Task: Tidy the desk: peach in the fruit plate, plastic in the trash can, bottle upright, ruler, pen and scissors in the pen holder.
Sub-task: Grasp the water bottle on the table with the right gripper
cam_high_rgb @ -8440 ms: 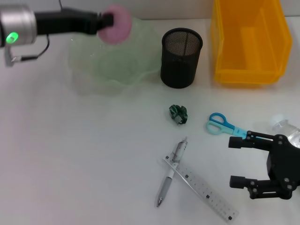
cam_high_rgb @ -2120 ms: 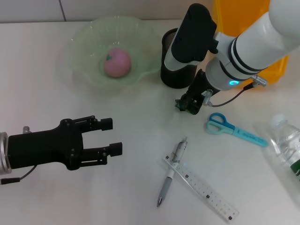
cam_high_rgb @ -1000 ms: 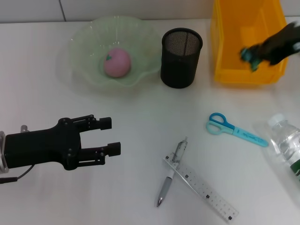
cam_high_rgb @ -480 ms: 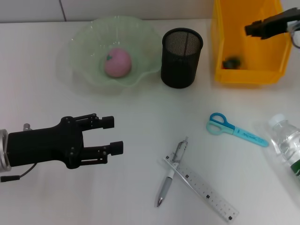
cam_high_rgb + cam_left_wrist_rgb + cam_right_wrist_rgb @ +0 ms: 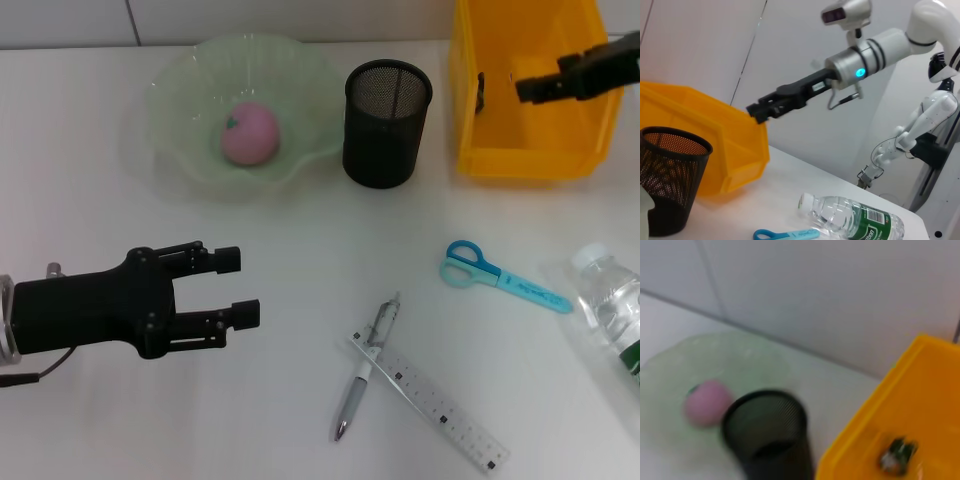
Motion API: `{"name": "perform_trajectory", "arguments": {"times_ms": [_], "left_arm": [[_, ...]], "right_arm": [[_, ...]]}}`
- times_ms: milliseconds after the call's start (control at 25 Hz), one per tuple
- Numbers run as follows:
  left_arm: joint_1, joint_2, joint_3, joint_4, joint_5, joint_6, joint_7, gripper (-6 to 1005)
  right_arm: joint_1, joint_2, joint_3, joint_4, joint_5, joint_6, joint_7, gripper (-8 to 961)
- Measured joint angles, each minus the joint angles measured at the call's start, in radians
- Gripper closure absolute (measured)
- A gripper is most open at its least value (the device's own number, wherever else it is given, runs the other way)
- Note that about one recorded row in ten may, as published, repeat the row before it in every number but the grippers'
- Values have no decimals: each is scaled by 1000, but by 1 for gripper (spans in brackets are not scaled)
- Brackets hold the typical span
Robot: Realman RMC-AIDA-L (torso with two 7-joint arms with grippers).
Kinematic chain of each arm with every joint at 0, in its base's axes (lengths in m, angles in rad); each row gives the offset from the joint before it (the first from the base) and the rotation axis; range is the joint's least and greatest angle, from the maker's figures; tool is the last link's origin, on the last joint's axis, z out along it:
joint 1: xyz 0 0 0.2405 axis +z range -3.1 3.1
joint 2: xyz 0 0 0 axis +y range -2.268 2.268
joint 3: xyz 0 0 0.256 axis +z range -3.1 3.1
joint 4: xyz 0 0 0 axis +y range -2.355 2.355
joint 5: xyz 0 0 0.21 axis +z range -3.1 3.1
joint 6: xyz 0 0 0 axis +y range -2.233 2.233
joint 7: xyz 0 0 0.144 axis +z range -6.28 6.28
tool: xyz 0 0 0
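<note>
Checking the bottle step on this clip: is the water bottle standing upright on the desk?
No, the bottle lies on its side on the desk, cap end toward the scissors, as the left wrist view shows.

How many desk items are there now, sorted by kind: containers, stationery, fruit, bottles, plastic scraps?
Containers: 3 - fruit plate, pen holder, trash can
Stationery: 3 - scissors, pen, ruler
Fruit: 1 - peach
Bottles: 1 - bottle
Plastic scraps: 1 - plastic
Total: 9
</note>
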Motion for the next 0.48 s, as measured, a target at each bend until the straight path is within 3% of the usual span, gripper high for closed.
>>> {"name": "perform_trajectory", "arguments": {"times_ms": [80,120,360,480], "left_arm": [[0,1,-1,0,0,0,0,265],[0,1,-2,0,-1,-1,0,265],[-1,3,-3,0,-2,-2,0,269],[-2,4,-3,0,-2,-5,0,270]], "right_arm": [[-14,0,0,-48,-3,-48,16,276],[-44,1,-4,-137,-9,-150,54,201],[-117,15,-12,-328,-78,-372,148,197],[-141,16,-16,-363,-103,-415,178,195]]}}
